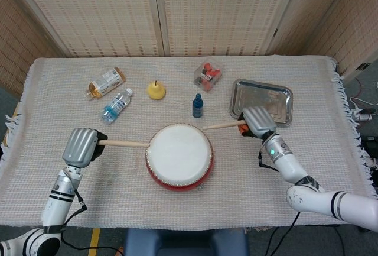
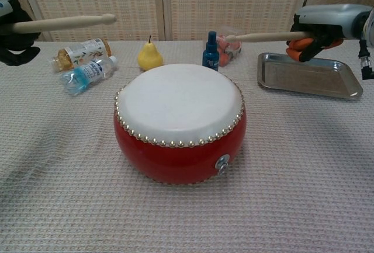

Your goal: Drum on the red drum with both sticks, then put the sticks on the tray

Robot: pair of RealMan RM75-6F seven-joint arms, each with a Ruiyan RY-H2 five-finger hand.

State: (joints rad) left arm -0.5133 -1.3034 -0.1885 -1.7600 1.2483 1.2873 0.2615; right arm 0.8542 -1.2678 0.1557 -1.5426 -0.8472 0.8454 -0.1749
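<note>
I see the red drum (image 1: 179,156) sitting near the front middle of the worktop (image 1: 331,90), which is covered in a pale woven cloth. Its white skin faces up and nothing touches it.

My left hand (image 1: 81,146) is out to the left of the drum, fingers wrapped around the butt of the left stick (image 1: 124,143). In the head view that stick runs level toward the drum, its tip just at the drum's left rim. In the chest view it is lifted well above the worktop, tip clear of the skin.

My right hand (image 1: 257,122) is to the right of the drum, just at the near left corner of the metal tray (image 1: 284,97). It grips the right stick (image 1: 222,126), which points left toward the drum, its tip close to the drum's upper right rim. The chest view shows this stick also raised and roughly level, not touching the skin.

Behind the drum stand a small blue bottle (image 1: 197,106) and a yellow pear (image 1: 156,90). Farther left lie a clear water bottle (image 1: 116,105) and an amber bottle (image 1: 105,83), both on their sides. A clear box of red fruit (image 1: 208,74) sits behind the blue bottle.
</note>
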